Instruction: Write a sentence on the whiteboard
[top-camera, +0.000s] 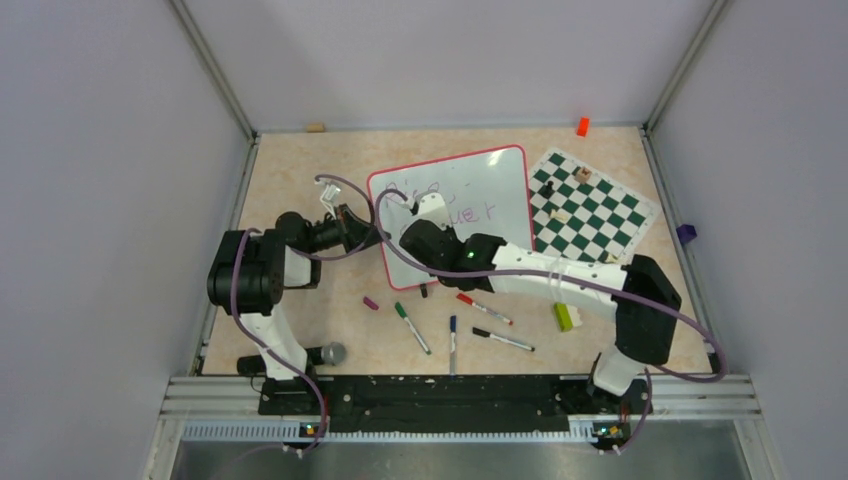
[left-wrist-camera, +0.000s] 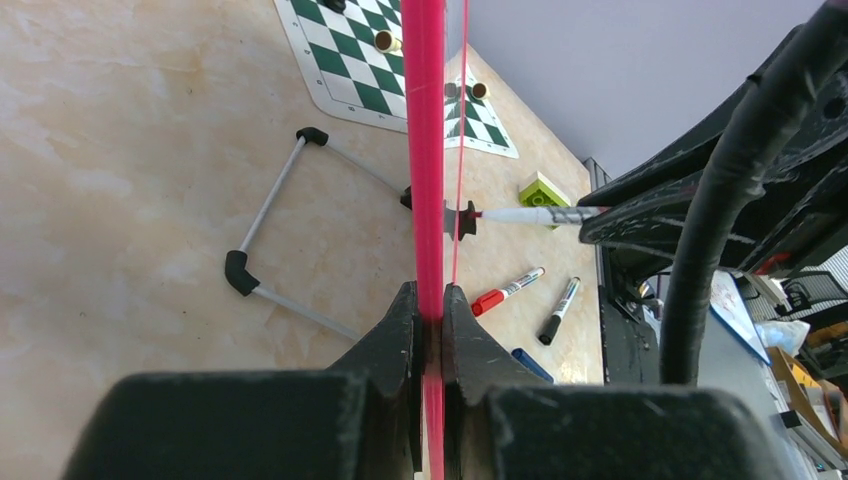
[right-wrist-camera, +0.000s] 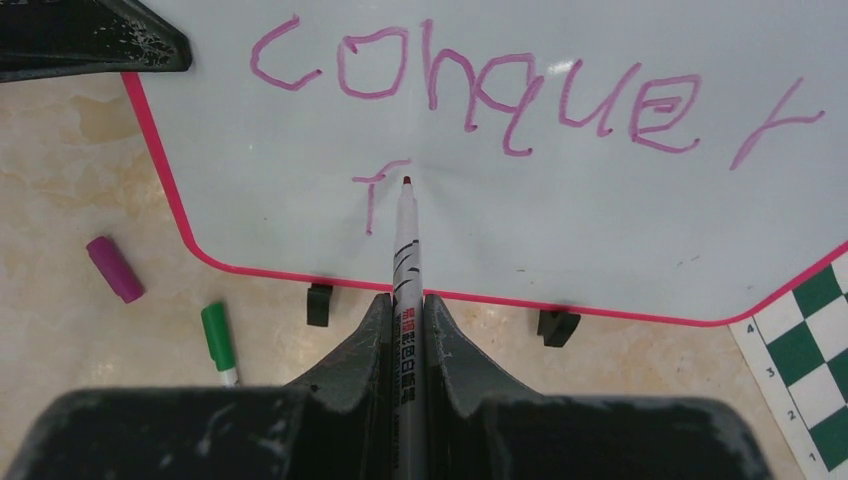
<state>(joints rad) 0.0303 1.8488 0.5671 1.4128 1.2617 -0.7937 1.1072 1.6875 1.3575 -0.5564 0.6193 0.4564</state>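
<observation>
The whiteboard (top-camera: 470, 190) with its red-pink rim stands tilted on the table; the right wrist view shows its face (right-wrist-camera: 560, 220) and two black feet. The sentence (right-wrist-camera: 520, 90) reads "conquer" in purple, with an "f" (right-wrist-camera: 375, 195) on the line below; a faint upper line shows in the top view. My right gripper (right-wrist-camera: 406, 305) is shut on a purple marker (right-wrist-camera: 405, 240) whose tip is a little off the board just right of the "f". My left gripper (left-wrist-camera: 430, 300) is shut on the board's left rim (left-wrist-camera: 423, 150), seen edge-on; it also shows in the top view (top-camera: 352, 228).
The purple cap (right-wrist-camera: 114, 268) and a green marker (right-wrist-camera: 218, 342) lie before the board. Red (top-camera: 484, 309), blue (top-camera: 452, 333) and black (top-camera: 503, 340) markers and a green block (top-camera: 564, 316) lie nearer. The chess mat (top-camera: 590, 205) with pieces lies right. An orange block (top-camera: 582, 126) sits at the back.
</observation>
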